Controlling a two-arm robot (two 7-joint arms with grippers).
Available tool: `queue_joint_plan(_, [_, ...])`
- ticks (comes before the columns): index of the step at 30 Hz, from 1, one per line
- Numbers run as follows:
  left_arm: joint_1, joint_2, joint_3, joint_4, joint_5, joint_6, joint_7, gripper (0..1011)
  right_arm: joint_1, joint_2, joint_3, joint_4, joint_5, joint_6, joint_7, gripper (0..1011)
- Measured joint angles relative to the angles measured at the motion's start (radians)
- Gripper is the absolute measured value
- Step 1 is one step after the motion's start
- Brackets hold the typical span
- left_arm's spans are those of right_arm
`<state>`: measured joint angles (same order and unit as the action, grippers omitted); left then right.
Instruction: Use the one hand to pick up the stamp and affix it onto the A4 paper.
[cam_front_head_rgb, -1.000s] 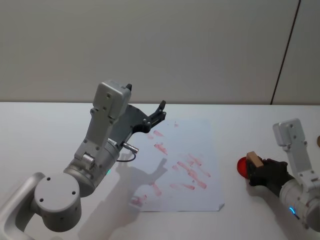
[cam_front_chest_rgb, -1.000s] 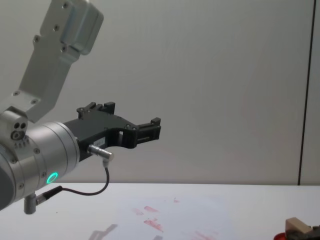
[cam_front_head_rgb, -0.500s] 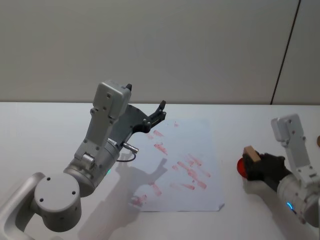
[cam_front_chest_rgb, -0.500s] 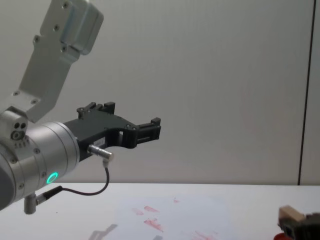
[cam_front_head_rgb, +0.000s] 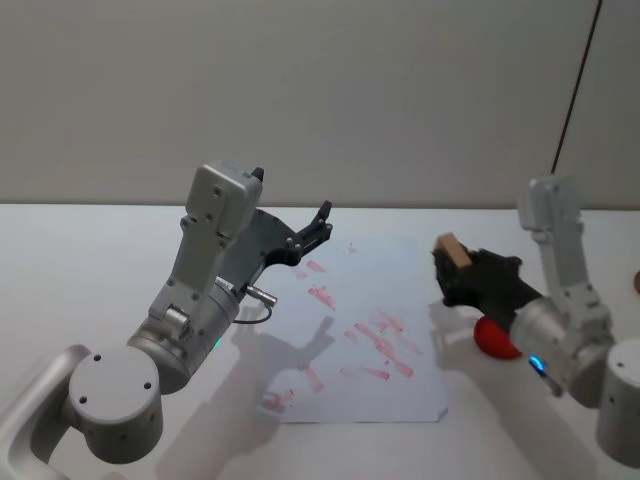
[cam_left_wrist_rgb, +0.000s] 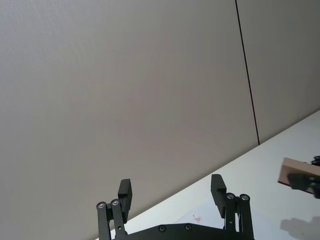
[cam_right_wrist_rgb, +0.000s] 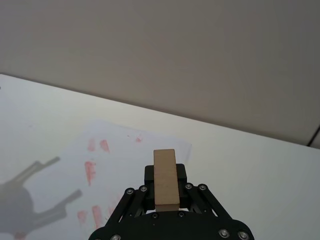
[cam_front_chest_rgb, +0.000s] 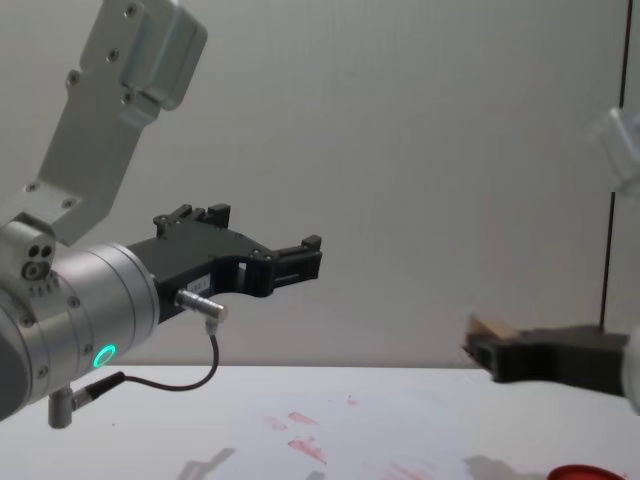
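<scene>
The stamp (cam_front_head_rgb: 452, 248), a small tan wooden block, is held above the table with my right gripper (cam_front_head_rgb: 456, 272) shut on it. It hangs over the right edge of the A4 paper (cam_front_head_rgb: 392, 268), a white sheet with red marks. In the right wrist view the stamp (cam_right_wrist_rgb: 165, 181) stands upright between the black fingers, with the paper (cam_right_wrist_rgb: 131, 150) below and beyond it. The chest view has the stamp (cam_front_chest_rgb: 492, 328) well above the paper (cam_front_chest_rgb: 350, 415). My left gripper (cam_front_head_rgb: 318, 226) hovers open over the paper's far left corner, holding nothing.
A flat red round piece (cam_front_head_rgb: 495, 338) lies on the white table right of the paper, under my right arm. The left arm's body (cam_front_head_rgb: 215, 290) stands over the table left of the sheet. A grey wall rises behind the table.
My right gripper has lifted the stamp off the red round piece and carried it left and up, to the paper's right edge. The left arm has not moved.
</scene>
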<state>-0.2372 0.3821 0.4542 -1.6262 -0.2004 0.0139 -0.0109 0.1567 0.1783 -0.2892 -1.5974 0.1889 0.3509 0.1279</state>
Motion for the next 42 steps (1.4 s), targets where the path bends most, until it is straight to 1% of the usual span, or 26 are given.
queue_joint_plan(6, [0.000, 0.000, 0.000, 0.000, 0.000, 0.000, 0.000, 1003, 0.042, -0.037, -0.017, 0.046, -0.017, -0.002, 0.013, 220])
queue_joint_plan(8, [0.000, 0.000, 0.000, 0.000, 0.000, 0.000, 0.000, 1003, 0.069, -0.059, -0.028, 0.087, -0.036, -0.002, 0.017, 221])
queue_joint_plan(9, [0.000, 0.000, 0.000, 0.000, 0.000, 0.000, 0.000, 1003, 0.069, -0.059, -0.028, 0.087, -0.036, -0.002, 0.017, 220])
queue_joint_plan(13, [0.000, 0.000, 0.000, 0.000, 0.000, 0.000, 0.000, 1003, 0.108, -0.089, -0.042, 0.155, -0.070, -0.001, 0.019, 220])
queue_joint_plan(16, [0.000, 0.000, 0.000, 0.000, 0.000, 0.000, 0.000, 1003, 0.131, -0.105, -0.049, 0.191, -0.088, -0.002, 0.019, 221])
queue_joint_plan(19, [0.000, 0.000, 0.000, 0.000, 0.000, 0.000, 0.000, 1003, 0.165, -0.129, -0.060, 0.263, -0.114, -0.008, 0.018, 221])
queue_joint_plan(20, [0.000, 0.000, 0.000, 0.000, 0.000, 0.000, 0.000, 1003, 0.171, -0.132, -0.062, 0.271, -0.118, -0.009, 0.018, 220])
queue_joint_plan(22, [0.000, 0.000, 0.000, 0.000, 0.000, 0.000, 0.000, 1003, 0.189, -0.146, -0.068, 0.311, -0.131, -0.014, 0.018, 221])
queue_joint_plan(25, [0.000, 0.000, 0.000, 0.000, 0.000, 0.000, 0.000, 1003, 0.205, -0.158, -0.073, 0.345, -0.141, -0.018, 0.018, 221])
queue_joint_plan(27, [0.000, 0.000, 0.000, 0.000, 0.000, 0.000, 0.000, 1003, 0.225, -0.173, -0.080, 0.389, -0.151, -0.023, 0.016, 221])
queue_joint_plan(34, [0.000, 0.000, 0.000, 0.000, 0.000, 0.000, 0.000, 1003, 0.246, -0.193, -0.090, 0.449, -0.162, -0.024, 0.001, 221])
queue_joint_plan(42, [0.000, 0.000, 0.000, 0.000, 0.000, 0.000, 0.000, 1003, 0.242, -0.199, -0.094, 0.474, -0.159, -0.007, -0.030, 221])
